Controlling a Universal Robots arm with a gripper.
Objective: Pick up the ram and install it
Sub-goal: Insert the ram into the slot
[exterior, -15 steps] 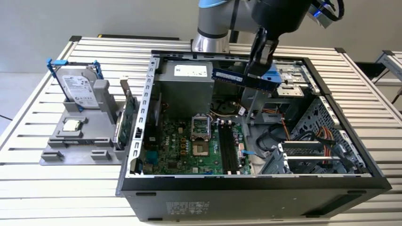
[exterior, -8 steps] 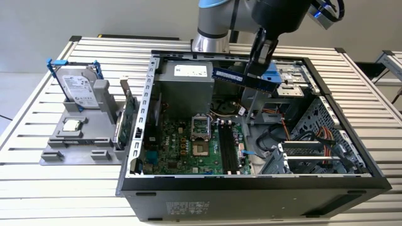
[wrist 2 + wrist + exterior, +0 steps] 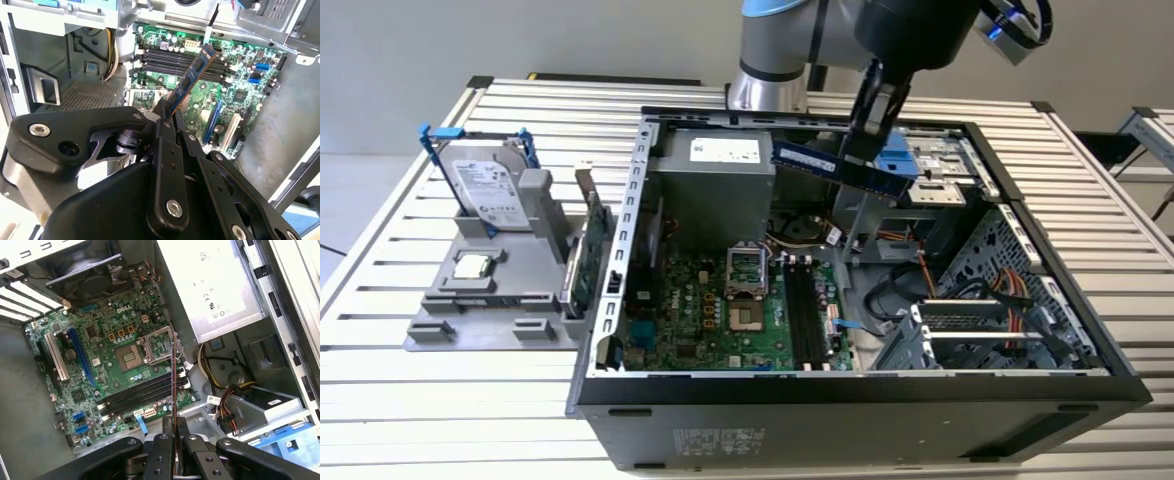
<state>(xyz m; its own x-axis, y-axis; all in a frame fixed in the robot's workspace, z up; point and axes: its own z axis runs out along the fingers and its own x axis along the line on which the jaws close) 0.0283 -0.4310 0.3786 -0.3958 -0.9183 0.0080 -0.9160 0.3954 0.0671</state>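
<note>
Ram [image 3: 807, 158], one, in hand [image 3: 865, 148] over perhaps four slots [image 3: 135, 396]

The case [image 3: 638, 200] is open on top, so the space above the motherboard [image 3: 707, 310] is free. The gripper [image 3: 863, 150], clamped on the ram [image 3: 807, 160], hangs there. The memory slots [image 3: 807, 312] are hemmed by the power supply [image 3: 714, 190], loose cables [image 3: 927, 285] and, toward the exterior view's right, the drive cage [image 3: 994, 325].
</note>
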